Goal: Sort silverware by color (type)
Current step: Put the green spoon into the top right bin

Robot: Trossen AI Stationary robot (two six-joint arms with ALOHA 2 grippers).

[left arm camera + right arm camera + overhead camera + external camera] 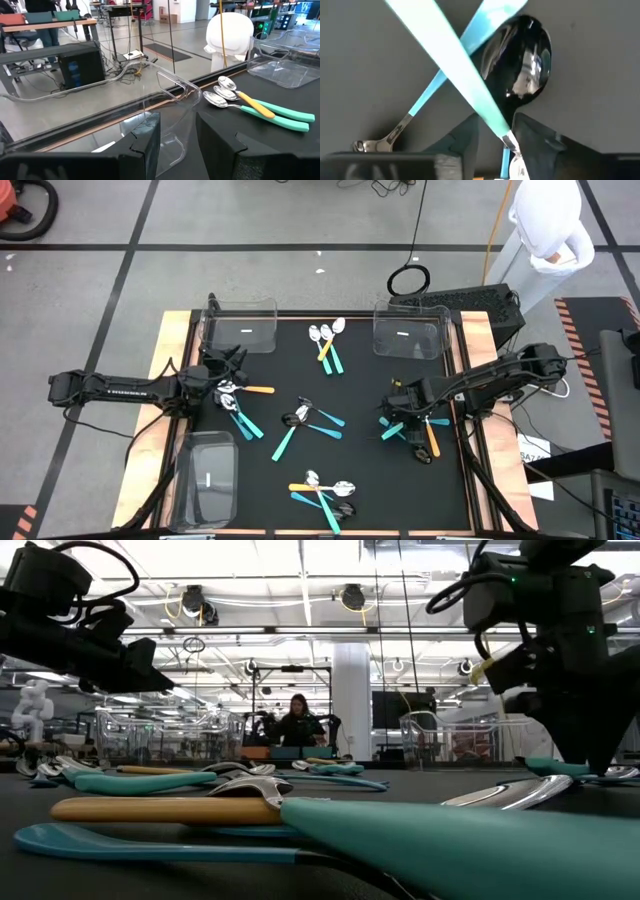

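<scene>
Teal-handled spoon (470,85) lies crossed over a blue-handled utensil and a shiny black spoon bowl (522,62), right at the right gripper (495,132) fingers.
Right gripper is low over the pile at the black mat's (370,480) right edge, fingers part open straddling the teal handle's neck, not visibly clamped. Left gripper (222,376) hovers beside the clear rectangular plastic bin (240,325) at the far left corner, fingers part open, holding nothing; silver-bowled spoons with teal and orange handles (250,102) lie well apart from it.
</scene>
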